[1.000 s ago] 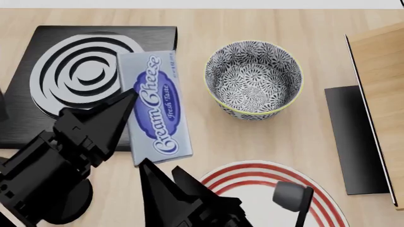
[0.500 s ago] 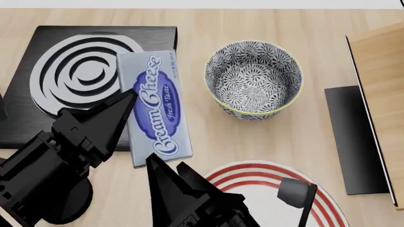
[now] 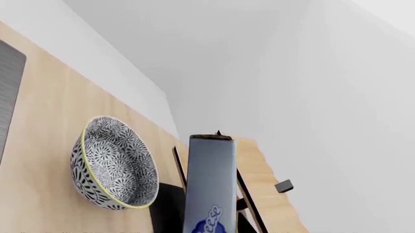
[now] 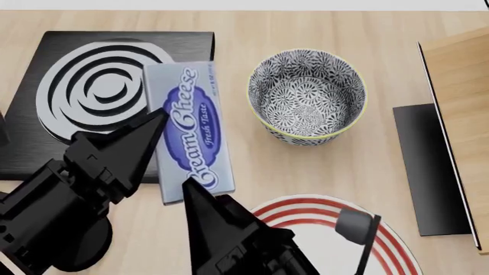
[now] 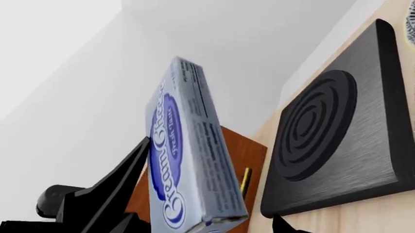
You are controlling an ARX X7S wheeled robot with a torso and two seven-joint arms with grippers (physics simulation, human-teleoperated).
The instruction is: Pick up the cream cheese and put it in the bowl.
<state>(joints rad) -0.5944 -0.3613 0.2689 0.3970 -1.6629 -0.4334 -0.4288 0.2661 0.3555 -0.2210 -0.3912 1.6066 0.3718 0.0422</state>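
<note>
Two black grippers are seen low in the head view. The left gripper [image 4: 164,154] is closed on the cream cheese [image 4: 191,129]: one tapered finger [image 4: 134,140] is pressed to the box's edge at nine o'clock, and a finger of the right gripper meets its end at six o'clock. Compared with a second ago, the box has been turned very slightly and the lower finger has been moved further over the box's near end. The right gripper [image 4: 355,226] is partly shown over the red-ringed plate [image 4: 397,240]; its opening cannot be told. The bowl [image 4: 307,96], deep, round, densely patterned in black and white with a yellowish rim, is set at three o'clock of the box, apart from it. A brushed black burner plate [image 4: 46,149] with pale concentric rings lies beneath the box's far side.

In the left wrist view the flat silver-grey box [image 3: 211,184] is seen edge-on beside the bowl [image 3: 113,170].

In the right wrist view the box [image 5: 188,165] is shown tilted above the light wooden table [image 5: 389,218], its blue oval label facing a black finger [image 5: 110,189], with the burner plate [image 5: 337,131] beyond.
</note>
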